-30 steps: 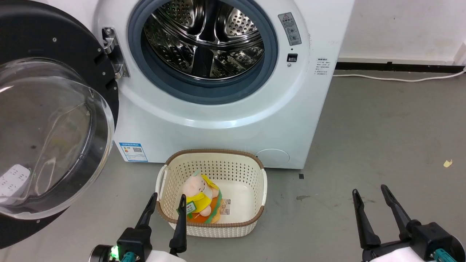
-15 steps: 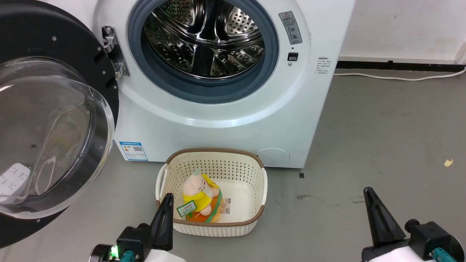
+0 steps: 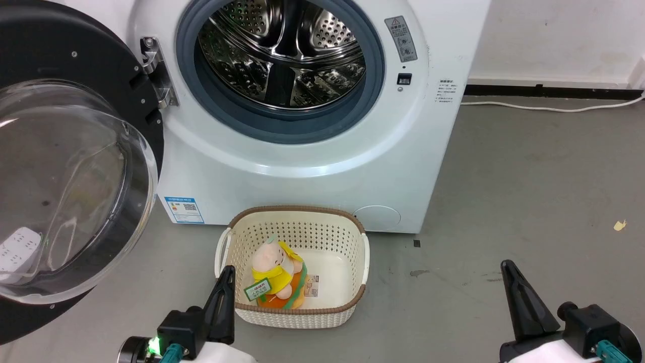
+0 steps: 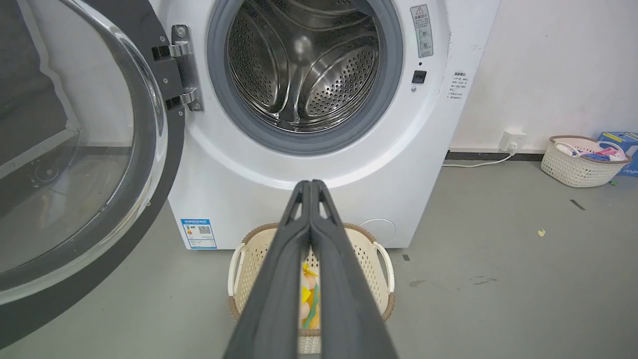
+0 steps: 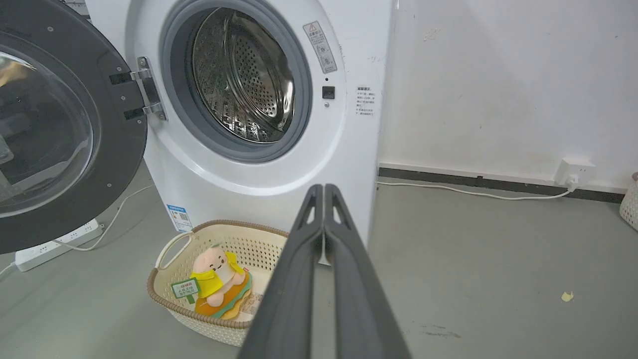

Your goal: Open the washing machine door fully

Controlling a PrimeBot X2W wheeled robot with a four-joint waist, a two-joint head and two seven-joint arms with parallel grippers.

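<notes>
- Hanging wide open, the washing machine door (image 3: pixel 75 186) is swung out to the left of the white washing machine (image 3: pixel 302 171). A metal hinge (image 3: pixel 157 70) holds it at the left edge of the opening, and its bulging glass bowl faces you.
- The steel drum (image 3: pixel 282 50) is uncovered inside its grey rubber ring (image 3: pixel 282 130).
- Your left end effector (image 3: pixel 229 273) is low at the left, fingers pressed together and gripping nothing. In the head view its tip shows against the near left corner of a cream basket (image 3: pixel 302 315).
- Your right end effector (image 3: pixel 508 266) is low at the right, well apart from the machine, with its fingers also pressed together and empty.
- The basket stands on the grey floor (image 3: pixel 529 191) just in front of the machine, and a plush toy (image 3: pixel 274 272) lies in it.
</notes>
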